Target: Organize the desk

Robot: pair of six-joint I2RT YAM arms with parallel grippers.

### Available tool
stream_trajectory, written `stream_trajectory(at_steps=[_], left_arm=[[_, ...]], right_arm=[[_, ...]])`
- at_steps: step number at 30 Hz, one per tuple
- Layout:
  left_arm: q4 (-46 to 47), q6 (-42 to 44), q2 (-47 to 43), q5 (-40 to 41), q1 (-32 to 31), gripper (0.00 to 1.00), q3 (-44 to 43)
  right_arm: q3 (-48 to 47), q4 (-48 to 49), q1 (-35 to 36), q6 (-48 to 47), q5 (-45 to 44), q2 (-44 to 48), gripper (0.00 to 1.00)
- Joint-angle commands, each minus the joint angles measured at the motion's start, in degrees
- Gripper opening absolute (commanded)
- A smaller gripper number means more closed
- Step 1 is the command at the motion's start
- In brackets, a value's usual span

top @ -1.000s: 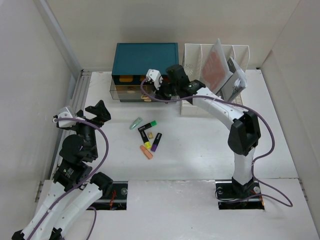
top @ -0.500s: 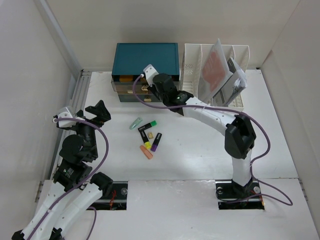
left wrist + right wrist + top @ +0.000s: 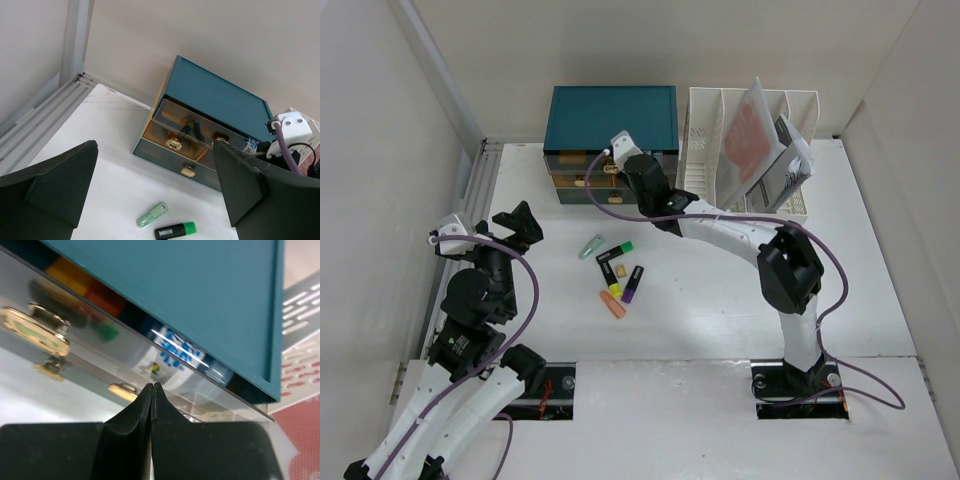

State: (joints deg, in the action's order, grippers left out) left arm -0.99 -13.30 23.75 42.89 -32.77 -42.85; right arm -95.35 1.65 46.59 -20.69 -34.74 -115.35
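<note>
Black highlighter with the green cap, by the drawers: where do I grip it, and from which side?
Grip the black highlighter just behind its green cap, from straight above, claw across its width. It lies flat; the mint-green marker crowds its black end, the cap end is free.

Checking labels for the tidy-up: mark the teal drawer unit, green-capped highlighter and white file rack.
teal drawer unit [image 3: 612, 115], top external view, on its flat top.
green-capped highlighter [image 3: 616, 250], top external view, on its black barrel.
white file rack [image 3: 703, 130], top external view, on its leftmost slot.

Drawer contents [image 3: 172, 357] blurred and unreadable, left end effector [image 3: 155, 147] cut off by bottom edge
</note>
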Motion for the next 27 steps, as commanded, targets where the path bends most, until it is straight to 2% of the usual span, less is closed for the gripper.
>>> stream_trajectory(at_steps=[1,10,27], left_arm=[[2.9,0.8,-0.6,-0.3,0.3,0.99,0.2],[2.9,0.8,-0.6,-0.3,0.3,0.99,0.2],[2.9,0.8,-0.6,-0.3,0.3,0.99,0.2]], right_arm=[[1.4,9.0,-0.4,-2.4,-5.7,-0.3,0.0],[5.9,21.7,-0.4,-9.1,-11.3,-0.3,0.0],[7.0,27.3,-0.4,-13.2,-14.0,-2.4,0.0]])
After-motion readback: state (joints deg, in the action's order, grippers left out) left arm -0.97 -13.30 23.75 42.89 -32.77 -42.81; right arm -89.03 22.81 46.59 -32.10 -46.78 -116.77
